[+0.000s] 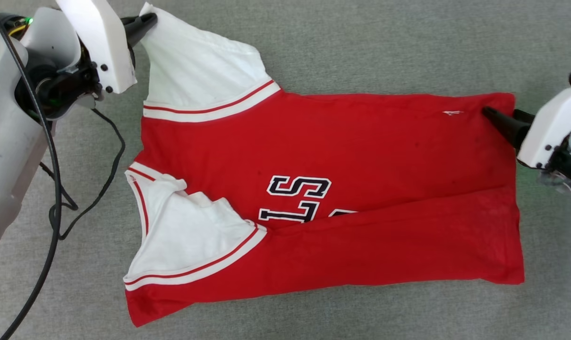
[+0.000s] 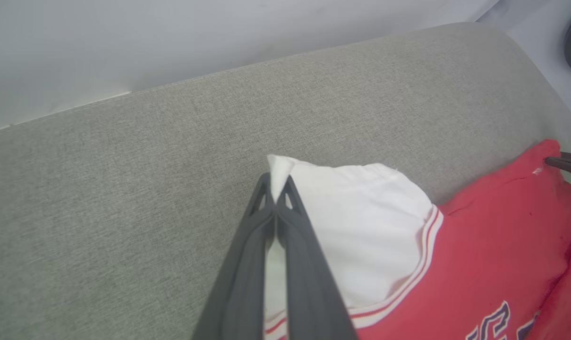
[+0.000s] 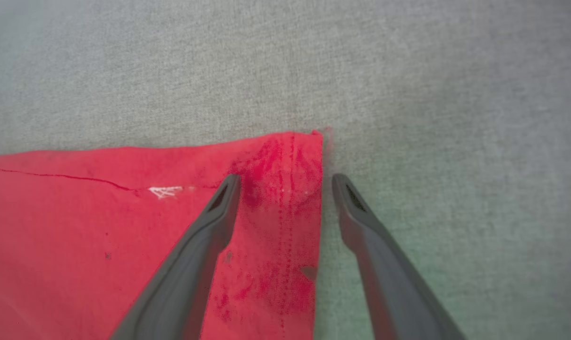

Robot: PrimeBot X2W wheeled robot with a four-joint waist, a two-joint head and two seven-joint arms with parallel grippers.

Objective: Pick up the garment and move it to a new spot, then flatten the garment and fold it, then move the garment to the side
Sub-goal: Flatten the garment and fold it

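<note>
Garment (image 1: 384,141) (soft, light red jersey, likely limp when lifted) lies half folded; left gripper (image 2: 276,182) pinches its white sleeve tip (image 2: 279,165), right gripper (image 3: 285,182) gapes astride the hem corner (image 3: 297,151), not yet holding it.

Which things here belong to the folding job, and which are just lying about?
Job: the garment, with one white sleeve pinched in the shut left gripper; the open right gripper, straddling the red hem corner.
Lying about: the black cables by the left arm; the grey fabric surface is just the worktop.
</note>
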